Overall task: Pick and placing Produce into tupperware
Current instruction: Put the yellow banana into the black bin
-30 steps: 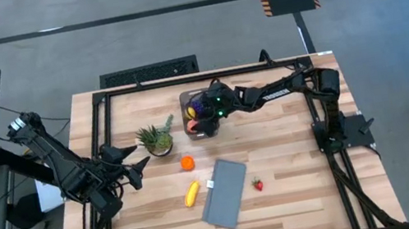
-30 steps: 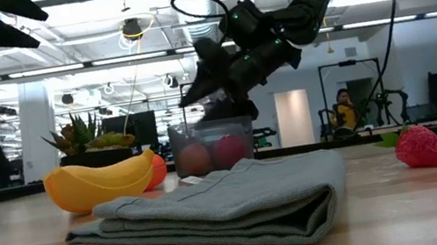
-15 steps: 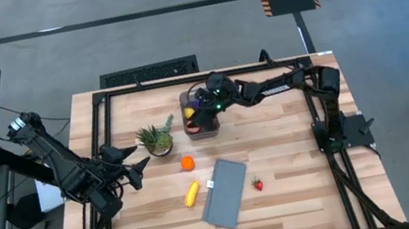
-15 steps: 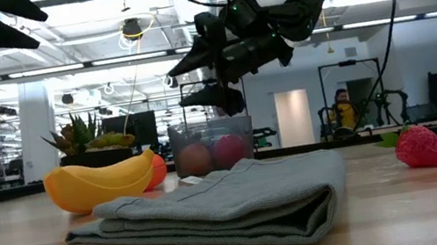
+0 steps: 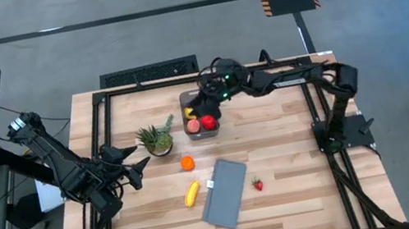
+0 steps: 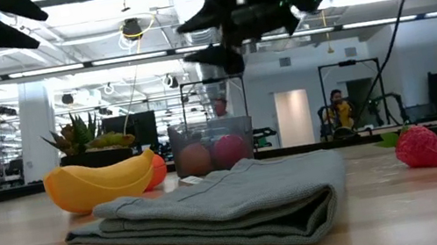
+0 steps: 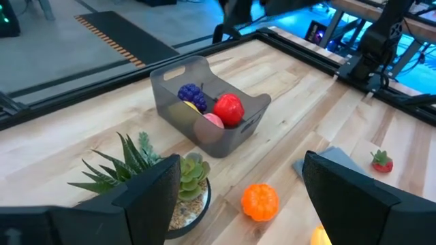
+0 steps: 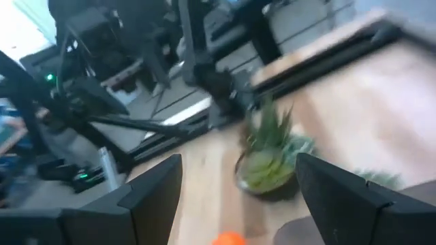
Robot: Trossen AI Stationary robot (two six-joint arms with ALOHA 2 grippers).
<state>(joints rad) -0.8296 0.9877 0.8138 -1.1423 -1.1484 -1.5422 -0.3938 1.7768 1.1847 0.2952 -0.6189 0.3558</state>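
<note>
The right tool [image 5: 208,102] was held open and empty just above the tupperware [image 5: 199,114], where red, pink, yellow and purple pieces lay. The orange [image 5: 187,163], banana [image 5: 192,193] and strawberry [image 5: 258,184] were left on the worktop [image 5: 294,149], well apart from it. The left tool [image 5: 140,165], near the potted plant, was also open. The produce was judged light, stiff and smooth; each piece should be gripped across its middle.

Wood table [image 5: 292,141] w/ tub [image 5: 199,115], fruit, cloth [image 5: 225,192]
</note>
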